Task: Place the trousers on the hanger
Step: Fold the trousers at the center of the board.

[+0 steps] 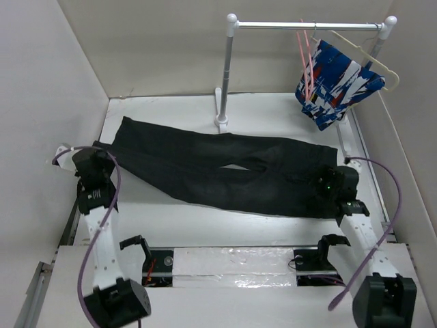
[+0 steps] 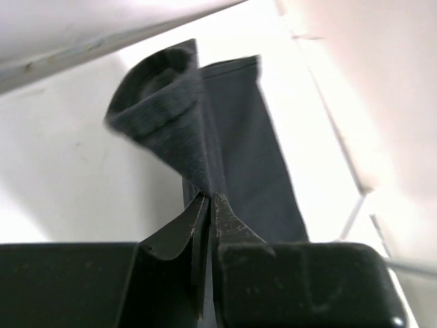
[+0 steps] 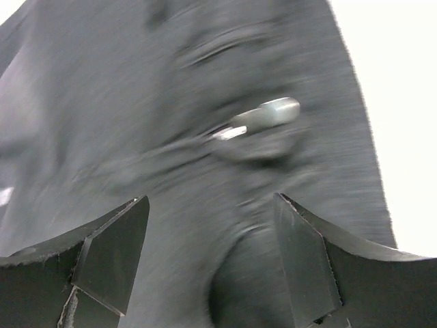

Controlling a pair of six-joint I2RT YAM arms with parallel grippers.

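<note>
The black trousers point(image 1: 218, 167) lie flat across the white table, leg ends at the far left, waist at the right. My left gripper point(image 1: 102, 152) is shut on a leg hem, which bunches up from the fingertips in the left wrist view point(image 2: 208, 198); the trousers point(image 2: 205, 143) stretch away from there. My right gripper point(image 1: 328, 181) hovers open over the waist; the right wrist view shows the jaws wide apart above the trousers point(image 3: 205, 157) near a metal button point(image 3: 263, 115). The pink hanger point(image 1: 306, 58) hangs on the rail at the back right.
A white clothes rail point(image 1: 307, 26) on a post point(image 1: 224, 82) stands at the back. A cream hanger point(image 1: 372, 58) holds a blue, white and red patterned garment point(image 1: 334, 82) beside the pink one. White walls enclose the table at the left, the back and the right.
</note>
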